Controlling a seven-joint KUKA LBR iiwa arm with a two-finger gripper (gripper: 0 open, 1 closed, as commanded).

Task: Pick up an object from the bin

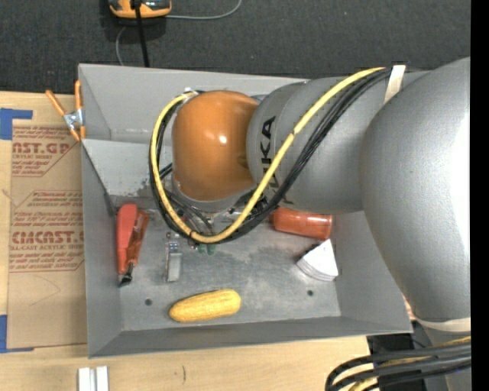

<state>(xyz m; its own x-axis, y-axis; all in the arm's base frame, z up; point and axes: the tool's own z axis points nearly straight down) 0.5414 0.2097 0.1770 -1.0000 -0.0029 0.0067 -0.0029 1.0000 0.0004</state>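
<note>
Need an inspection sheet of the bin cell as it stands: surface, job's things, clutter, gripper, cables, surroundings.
surface: grey metal bin, floor scuffed, largely bare.
job's things: red stapler-like tool by the left wall; yellow corn cob near the front; orange-red cylinder at right, white wedge just in front of it.
clutter: small silver metal piece just right of the red tool.
grippers: gripper below the wrist's orange cover, over bare floor between the tool and the corn cob; open or shut cannot be told.
cables: yellow and black cables loop round the cover and run along the arm.
surroundings: orange-and-black device with a cord beyond the far wall.
</note>
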